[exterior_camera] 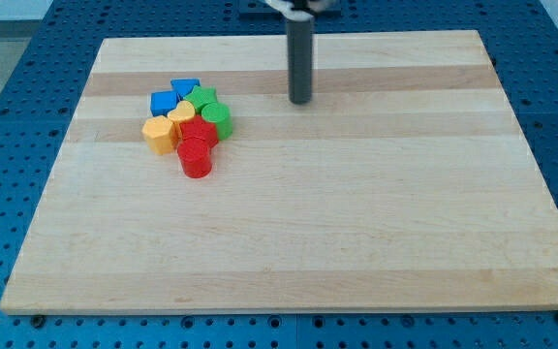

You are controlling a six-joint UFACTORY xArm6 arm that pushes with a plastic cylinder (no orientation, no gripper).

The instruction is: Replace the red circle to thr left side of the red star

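The red circle sits at the bottom of a tight cluster of blocks at the board's upper left, touching the red star just above it. My tip is at the end of the dark rod, near the board's top middle. It is apart from the cluster, to the right of it and slightly higher in the view, touching no block.
The cluster also holds a blue triangle, a blue block, a green star, a green circle, a yellow heart and an orange block. The wooden board lies on a blue perforated table.
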